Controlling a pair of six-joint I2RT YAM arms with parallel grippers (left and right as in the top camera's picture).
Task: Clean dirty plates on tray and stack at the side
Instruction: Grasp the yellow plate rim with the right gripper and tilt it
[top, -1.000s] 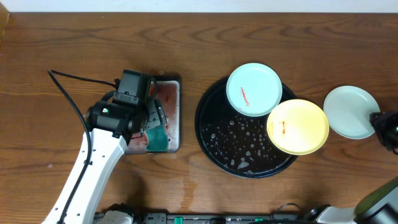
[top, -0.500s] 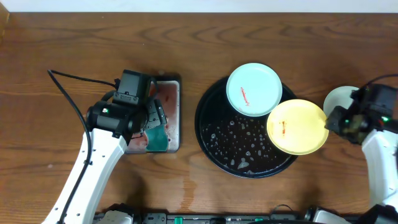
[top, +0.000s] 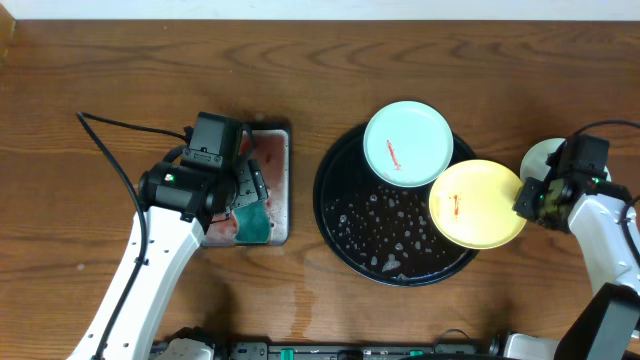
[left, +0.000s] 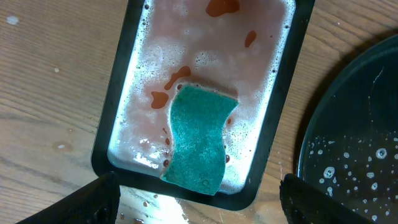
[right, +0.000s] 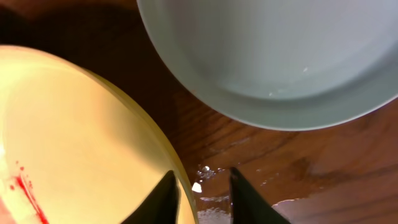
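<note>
One pale plate (top: 538, 158) lies clean near the desk's right edge, while the blue plate (top: 407, 143) and yellow plate (top: 478, 203), both sauce-streaked, wait on the black tray's (top: 345, 215) right rim; the right gripper (right: 202, 193) is narrowly open and empty at the yellow one, and the left gripper (left: 199, 208) is wide open and empty over the sponge (left: 199, 143).

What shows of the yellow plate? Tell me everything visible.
The yellow plate is round, pale, smooth and glossy, with a raised rim and a short red sauce streak left of its centre. It lies face up on the right rim of the black tray, overhanging toward the table. Its upper left edge meets the blue plate. The right gripper is at its right edge, fingers apart.
</note>
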